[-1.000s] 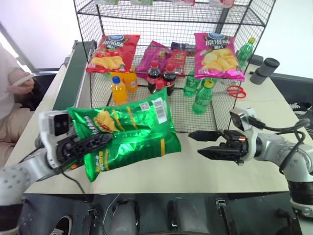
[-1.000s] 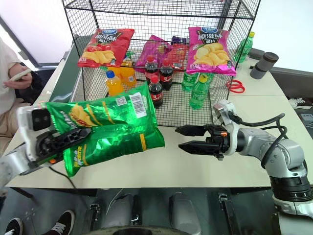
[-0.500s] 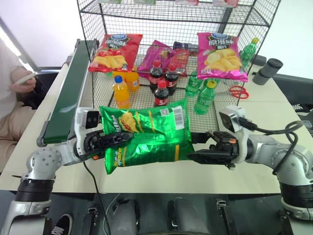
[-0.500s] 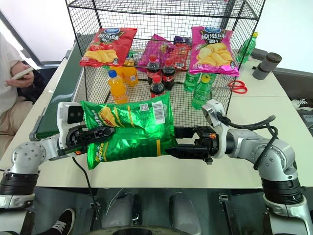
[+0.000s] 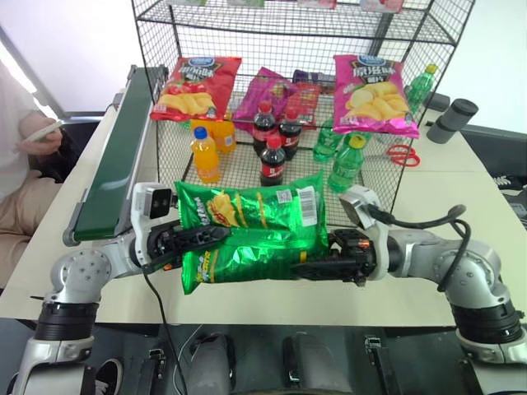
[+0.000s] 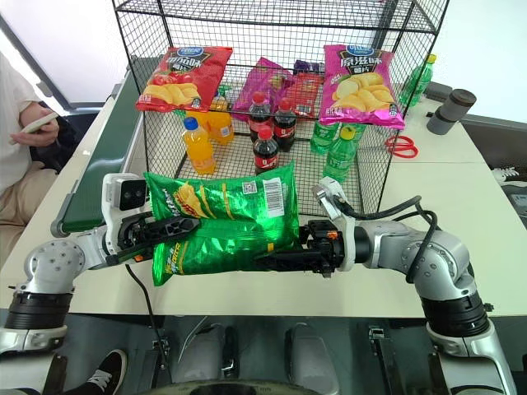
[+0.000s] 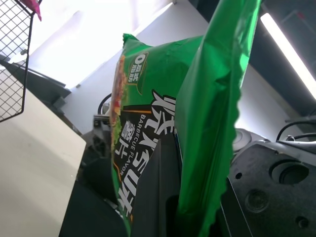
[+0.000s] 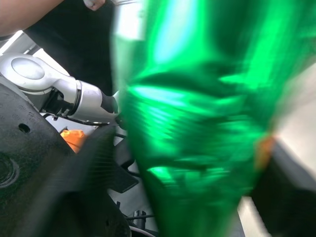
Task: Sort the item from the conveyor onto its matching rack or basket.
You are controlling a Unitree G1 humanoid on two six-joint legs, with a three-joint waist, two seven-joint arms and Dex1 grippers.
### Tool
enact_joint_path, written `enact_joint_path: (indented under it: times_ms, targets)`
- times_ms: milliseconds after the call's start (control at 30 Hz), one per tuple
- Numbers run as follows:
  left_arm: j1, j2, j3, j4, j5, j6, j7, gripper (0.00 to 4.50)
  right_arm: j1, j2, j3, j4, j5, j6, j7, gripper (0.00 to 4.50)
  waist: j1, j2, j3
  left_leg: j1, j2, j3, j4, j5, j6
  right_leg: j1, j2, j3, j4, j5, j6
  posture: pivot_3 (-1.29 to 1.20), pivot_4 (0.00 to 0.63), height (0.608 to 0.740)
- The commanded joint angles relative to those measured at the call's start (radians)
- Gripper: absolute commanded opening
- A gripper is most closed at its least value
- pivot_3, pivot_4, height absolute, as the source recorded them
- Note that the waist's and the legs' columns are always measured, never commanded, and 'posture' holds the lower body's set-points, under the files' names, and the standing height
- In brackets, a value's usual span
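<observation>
Right gripper (image 5: 317, 262) now reaches the green crisp bag (image 5: 255, 230).
We see its jaws narrowing around the bag's right end; left gripper (image 5: 198, 239) jaws keep pinching the left.

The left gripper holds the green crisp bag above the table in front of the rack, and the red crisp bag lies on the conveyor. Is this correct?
Not fully. The red crisp bag lies inside the black wire rack, not on the conveyor; the left eye view shows it. The rest stands: the left gripper holds the green crisp bag above the table in front of the rack.
</observation>
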Motion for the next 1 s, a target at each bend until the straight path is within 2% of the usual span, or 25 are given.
enact_joint_path:
  times_ms: [33, 300, 467, 533, 633, 833, 867, 1000]
  targets:
    - [-0.002, -0.015, 0.039, -0.025, 0.008, -0.027, -0.007, 0.0, -0.003, -0.019, -0.007, -0.016, 0.001, 0.004, 0.008, 1.74, 0.0, 0.0, 0.0, 0.0, 0.0, 0.0, 0.0, 0.0, 0.0, 0.0, 0.0, 0.0, 0.0, 0.0, 0.0, 0.0, 0.15, 0.74]
    - [-0.001, -0.025, 0.05, -0.02, 0.063, -0.059, 0.009, 0.0, 0.015, -0.038, -0.012, -0.02, -0.016, -0.011, 0.024, 1.74, -0.001, 0.0, 0.0, 0.0, 0.0, 0.0, 0.0, 0.0, 0.0, 0.0, 0.0, 0.0, 0.0, 0.0, 0.0, 0.0, 0.15, 0.74]
    - [-0.006, -0.034, 0.051, -0.02, 0.09, -0.076, 0.018, 0.0, 0.007, -0.031, -0.007, -0.001, -0.052, -0.034, 0.016, 0.31, 0.0, 0.0, 0.0, 0.0, 0.0, 0.0, 0.0, 0.0, 0.0, 0.0, 0.0, 0.0, 0.0, 0.0, 0.0, 0.0, 0.15, 0.74]
    - [-0.006, -0.035, 0.052, -0.019, 0.084, -0.066, 0.024, 0.0, 0.007, -0.03, -0.004, -0.002, -0.06, -0.04, 0.018, 0.28, -0.001, 0.0, 0.0, 0.0, 0.0, 0.0, 0.0, 0.0, 0.0, 0.0, 0.0, 0.0, 0.0, 0.0, 0.0, 0.0, 0.15, 0.74]
    - [-0.003, -0.044, 0.062, -0.024, 0.092, -0.083, 0.044, 0.94, 0.007, -0.028, -0.002, -0.005, -0.075, -0.05, 0.011, 0.28, -0.001, 0.0, 0.0, 0.0, 0.0, 0.0, 0.0, 0.0, 0.0, 0.0, 0.0, 0.0, 0.0, 0.0, 0.0, 0.0, 0.15, 0.74]
    - [0.024, -0.016, 0.097, -0.031, 0.069, -0.049, 0.037, 3.86, 0.007, -0.032, -0.015, 0.001, -0.109, -0.079, 0.021, 0.27, -0.002, 0.0, 0.0, 0.0, 0.0, 0.0, 0.0, 0.0, 0.0, 0.0, 0.0, 0.0, 0.0, 0.0, 0.0, 0.0, 0.15, 0.74]
    - [0.031, -0.01, 0.107, -0.031, 0.067, -0.048, 0.034, 4.47, 0.006, -0.041, -0.019, 0.003, -0.123, -0.09, 0.024, 0.26, -0.002, 0.0, 0.0, 0.0, 0.0, 0.0, 0.0, 0.0, 0.0, 0.0, 0.0, 0.0, 0.0, 0.0, 0.0, 0.0, 0.15, 0.74]
    - [0.053, -0.006, 0.145, -0.024, 0.094, -0.082, 0.067, 4.5, 0.016, -0.072, -0.043, 0.001, -0.203, -0.17, 0.03, 0.26, -0.001, 0.0, 0.0, 0.0, 0.0, 0.0, 0.0, 0.0, 0.0, 0.0, 0.0, 0.0, 0.0, 0.0, 0.0, 0.0, 0.15, 0.74]
